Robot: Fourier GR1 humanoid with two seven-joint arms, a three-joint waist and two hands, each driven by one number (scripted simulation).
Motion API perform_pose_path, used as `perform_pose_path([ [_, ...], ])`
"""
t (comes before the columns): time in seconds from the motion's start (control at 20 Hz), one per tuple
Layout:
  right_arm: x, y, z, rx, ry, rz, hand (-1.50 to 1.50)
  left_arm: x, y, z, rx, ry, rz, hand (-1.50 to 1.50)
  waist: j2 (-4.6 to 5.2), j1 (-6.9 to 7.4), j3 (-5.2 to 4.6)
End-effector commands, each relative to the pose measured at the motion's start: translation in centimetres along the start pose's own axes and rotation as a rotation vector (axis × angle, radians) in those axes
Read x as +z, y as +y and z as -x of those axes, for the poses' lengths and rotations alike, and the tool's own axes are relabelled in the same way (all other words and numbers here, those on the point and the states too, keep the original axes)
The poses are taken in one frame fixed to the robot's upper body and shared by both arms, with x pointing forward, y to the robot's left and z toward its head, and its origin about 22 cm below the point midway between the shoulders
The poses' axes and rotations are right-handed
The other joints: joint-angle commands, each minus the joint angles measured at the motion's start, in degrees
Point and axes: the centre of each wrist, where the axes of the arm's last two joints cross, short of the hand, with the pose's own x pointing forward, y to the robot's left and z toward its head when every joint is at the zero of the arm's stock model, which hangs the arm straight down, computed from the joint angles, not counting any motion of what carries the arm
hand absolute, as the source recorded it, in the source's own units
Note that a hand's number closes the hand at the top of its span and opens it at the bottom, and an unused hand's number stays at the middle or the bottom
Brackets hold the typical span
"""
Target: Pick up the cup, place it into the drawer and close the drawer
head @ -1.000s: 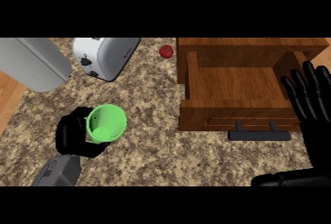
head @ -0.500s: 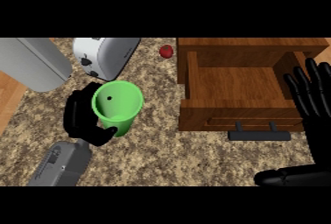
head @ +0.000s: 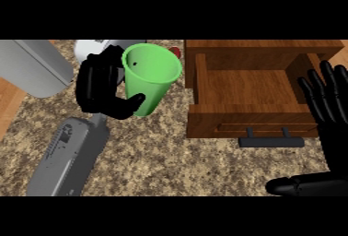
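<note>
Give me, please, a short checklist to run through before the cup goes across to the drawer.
1. Grip: green cup in the left robot hand, thumb curled round it: ok.
2. Access: drawer pulled open, floor in view: ok.
3. Position: cup above the drawer: not ok, it is left of the drawer's left wall.
4. Clearance: right robot hand shows open over the drawer's right side: cannot tell.
5. Closing: drawer handle free: ok.

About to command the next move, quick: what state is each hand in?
Left hand: shut on the tall green plastic cup.
Right hand: open, holding nothing, resting at the view's right edge.
</note>
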Motion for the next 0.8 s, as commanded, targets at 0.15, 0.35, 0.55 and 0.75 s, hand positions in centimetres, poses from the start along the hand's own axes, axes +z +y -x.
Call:
perform_pose_path([
  [0.15,1.4,-0.9,0.2,0.022,0.01,-0.005,-1.5,-3.4,-3.8,-0.3,-0.051,0.01,0.028,1.5,0.04,-0.22,0.01],
  [0.35,1.0,-0.1,1.2,-0.007,0.007,0.0,-1.5,-4.8,-6.9,-2.1,-0.068,0.014,0.044,1.5,-0.02,0.01,0.02],
  [0.55,1.4,-0.7,1.4,-0.007,0.016,-0.011,-1.5,-8.7,-8.3,-1.8,-0.087,0.061,0.052,1.5,0.1,-0.44,0.02],
  [0.75,-0.3,-2.4,2.2,0.001,-0.005,0.004,-1.5,-9.1,-10.1,-1.7,-0.128,0.086,0.078,1.5,0.08,-0.09,0.03],
])
